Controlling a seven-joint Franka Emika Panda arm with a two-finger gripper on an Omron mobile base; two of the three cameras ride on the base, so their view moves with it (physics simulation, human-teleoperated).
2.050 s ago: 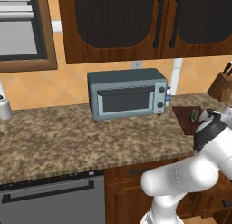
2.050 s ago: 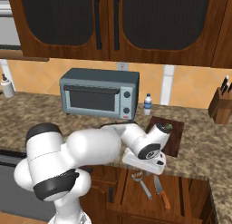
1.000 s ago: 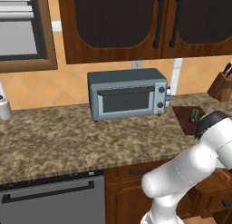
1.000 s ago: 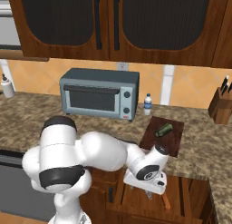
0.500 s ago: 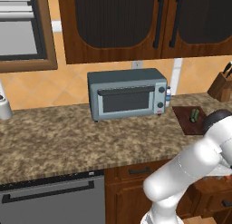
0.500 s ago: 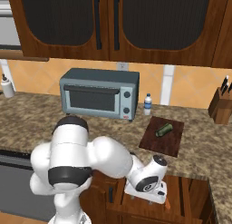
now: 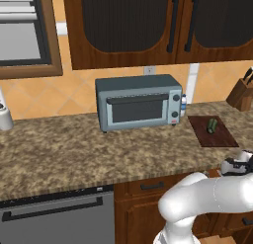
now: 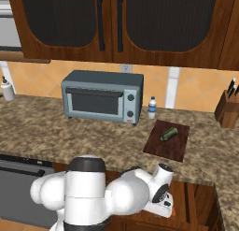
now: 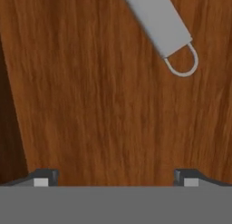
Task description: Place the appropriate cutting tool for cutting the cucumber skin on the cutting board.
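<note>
Kitchen counter and drawer, items as they stand.

Cutting board (image 8: 177, 148): dark reddish-brown, flat on the speckled stone counter (image 8: 56, 132), to the right of the toaster oven and near the counter's front edge. Also seen from the left side (image 7: 217, 137).

Cucumber (image 8: 168, 133): short, dark green, lying on the cutting board toward its back half, angled slightly. From the left it sits near the board's far end (image 7: 212, 125).

Toaster oven (image 7: 138, 108): grey-blue, glass door closed, two knobs on the right panel, set back against the tiled wall.

Water bottle (image 8: 151, 107): small, clear with a blue cap, upright just beside the oven's right end, behind the board.

Knife block (image 8: 227, 109): tan wood with dark handles sticking up, at the far right of the counter, well apart from the board.

Dishwasher (image 7: 54, 221): grey front with a dark bar handle, under the counter at the left.

Gripper (image 9: 113, 177): reaching down below the counter edge in front of the board, over a brown wooden surface. Its two dark fingertips (image 9: 43, 177) stand far apart, at the widest spread, with nothing between them.

Grey handle (image 9: 156, 21): a flat grey bar ending in a thin wire loop, lying diagonally on the wood ahead of the fingers, apart from them. What tool it belongs to cannot be told.
</note>
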